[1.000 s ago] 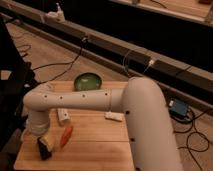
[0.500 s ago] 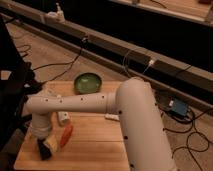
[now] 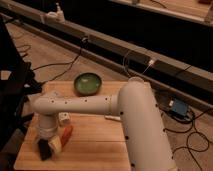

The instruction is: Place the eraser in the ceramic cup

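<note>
The eraser [image 3: 44, 149], a small black block, lies near the front left corner of the wooden table [image 3: 95, 145]. My gripper [image 3: 48, 144] points down at it at a slant, open, with a pale finger [image 3: 55, 143] just right of the block. I cannot tell whether it touches the eraser. Only the white rim of the ceramic cup [image 3: 136, 80] shows at the table's far right, behind my arm.
An orange carrot [image 3: 66, 135] lies right beside the gripper. A small white object [image 3: 64, 119] sits just behind it. The green bowl [image 3: 87, 83] stands at the back edge and a white pad [image 3: 113, 118] lies under my forearm. Cables run across the floor around the table.
The gripper has come down lower over the eraser at the front left corner. The upper arm has shifted slightly.
</note>
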`<state>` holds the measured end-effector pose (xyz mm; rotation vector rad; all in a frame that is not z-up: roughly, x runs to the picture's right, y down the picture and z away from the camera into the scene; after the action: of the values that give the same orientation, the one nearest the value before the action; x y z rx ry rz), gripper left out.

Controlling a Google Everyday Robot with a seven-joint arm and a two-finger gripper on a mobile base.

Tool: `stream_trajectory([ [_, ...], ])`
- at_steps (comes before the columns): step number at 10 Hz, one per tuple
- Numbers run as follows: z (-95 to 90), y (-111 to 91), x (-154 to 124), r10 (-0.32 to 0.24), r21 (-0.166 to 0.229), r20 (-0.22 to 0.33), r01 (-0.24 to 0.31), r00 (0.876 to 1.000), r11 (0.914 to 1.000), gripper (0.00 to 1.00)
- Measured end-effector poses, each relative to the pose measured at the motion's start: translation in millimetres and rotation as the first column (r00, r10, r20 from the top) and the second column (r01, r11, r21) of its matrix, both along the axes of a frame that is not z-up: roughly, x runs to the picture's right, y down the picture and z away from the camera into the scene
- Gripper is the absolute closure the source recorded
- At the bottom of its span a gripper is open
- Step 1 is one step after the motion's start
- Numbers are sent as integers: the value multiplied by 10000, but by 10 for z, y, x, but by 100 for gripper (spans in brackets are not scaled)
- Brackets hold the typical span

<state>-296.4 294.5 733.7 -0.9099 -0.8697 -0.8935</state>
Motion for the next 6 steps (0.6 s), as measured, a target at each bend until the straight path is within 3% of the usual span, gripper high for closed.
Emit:
stream_trajectory([
  [6,269,73,-178,25,-75,593,-20,9982,10000,20],
])
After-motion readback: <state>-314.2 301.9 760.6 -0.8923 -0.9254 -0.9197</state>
